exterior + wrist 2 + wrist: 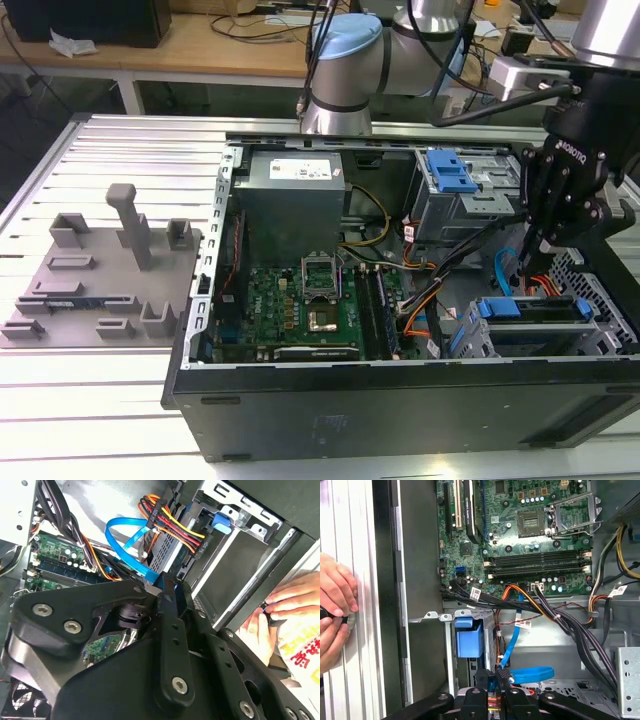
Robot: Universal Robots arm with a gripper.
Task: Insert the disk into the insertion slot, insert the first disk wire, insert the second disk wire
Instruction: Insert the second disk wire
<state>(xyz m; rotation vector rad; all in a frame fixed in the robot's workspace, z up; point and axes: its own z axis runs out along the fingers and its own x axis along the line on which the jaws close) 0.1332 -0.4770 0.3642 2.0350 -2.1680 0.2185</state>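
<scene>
The disk (530, 309), silver in its blue carrier, lies inside the insertion slot (600, 290), the grey perforated cage at the case's front corner on the exterior view's right. In the first wrist view the carrier of the disk (469, 640) shows at the cage mouth. My black gripper (536, 262) hangs just above the disk's rear end. In both wrist views the gripper (162, 586) (496, 681) is shut on the connector end of a flat blue wire (125, 535) (532, 674) that loops beside the disk. A red, yellow and black wire bundle (172, 524) runs to the disk's rear.
The open case holds the motherboard (300, 300), the power supply (290, 200) and a taller bay with a blue latch (450, 175). A person's hands (285, 605) (335, 610) rest on the ribbed table just outside the case wall. A grey fixture plate (90, 280) lies at the exterior view's left.
</scene>
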